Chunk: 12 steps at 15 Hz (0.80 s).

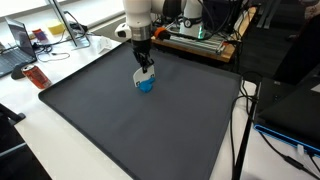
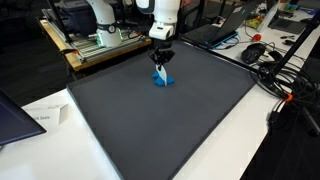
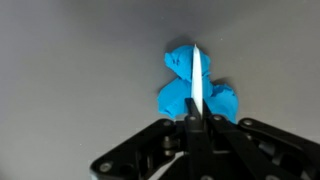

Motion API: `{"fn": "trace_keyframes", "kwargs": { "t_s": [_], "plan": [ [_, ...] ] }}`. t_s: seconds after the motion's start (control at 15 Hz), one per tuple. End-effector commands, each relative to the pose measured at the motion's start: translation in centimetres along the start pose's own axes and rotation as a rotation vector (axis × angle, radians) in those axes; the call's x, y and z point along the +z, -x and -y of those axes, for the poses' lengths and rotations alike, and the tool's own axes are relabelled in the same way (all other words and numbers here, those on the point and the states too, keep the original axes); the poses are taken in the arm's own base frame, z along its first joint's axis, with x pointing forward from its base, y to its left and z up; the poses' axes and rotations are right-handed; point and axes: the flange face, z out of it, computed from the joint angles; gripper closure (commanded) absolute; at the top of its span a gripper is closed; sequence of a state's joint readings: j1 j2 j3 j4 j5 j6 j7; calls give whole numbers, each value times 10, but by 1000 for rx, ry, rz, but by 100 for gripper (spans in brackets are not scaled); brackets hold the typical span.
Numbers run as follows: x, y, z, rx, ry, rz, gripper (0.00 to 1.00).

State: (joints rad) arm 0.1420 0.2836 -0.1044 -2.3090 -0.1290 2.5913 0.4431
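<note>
gripper [image 3: 196,120] is filling the bottom of the wrist view, jaws pressing together on a thin white strip [image 3: 197,80] that is standing edge-on between them. strip is running straight out from the fingertips and over a blue lump [image 3: 180,95], crumpled-looking, maybe cloth or soft plastic, cannot tell which. lump is sitting on the mat [image 3: 70,60], right under the gripper. whether strip and lump are one piece or just touching is not showing clearly.

in both exterior views the arm [image 1: 138,15] is hanging vertical over the far half of the mat. strip [image 1: 143,74] is reaching down to the lump [image 1: 146,86], and the lump [image 2: 163,80] is looking low on the mat [image 2: 160,130], not lifted as far as i can see.

mat is covering most of a white table [image 1: 60,140]. laptop [image 1: 14,50] and a red thing [image 1: 36,76] are sitting off one edge, paper [image 2: 45,115] and cables [image 2: 275,70] off others, all well apart from the gripper.

judging the hold: it is pinching a very thin piece, so it is looking easy to lose. doing this well is meaning jaws squeezing square on the strip's flat faces, wrist vertical, any motion slow and without twist, so the strip is not sliding out or bending and the lump is not swinging or dragging on the mat.
</note>
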Motion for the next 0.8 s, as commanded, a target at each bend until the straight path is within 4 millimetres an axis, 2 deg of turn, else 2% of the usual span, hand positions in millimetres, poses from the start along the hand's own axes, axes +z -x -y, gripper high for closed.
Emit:
{"fn": "trace_keyframes", "kwargs": {
  "t_s": [0.0, 0.4, 0.73],
  "plan": [
    [38, 0, -3, 18, -14, 43, 99],
    [50, -1, 7, -18, -14, 82, 99],
    [53, 2, 13, -95, 9, 132, 99]
  ]
}}
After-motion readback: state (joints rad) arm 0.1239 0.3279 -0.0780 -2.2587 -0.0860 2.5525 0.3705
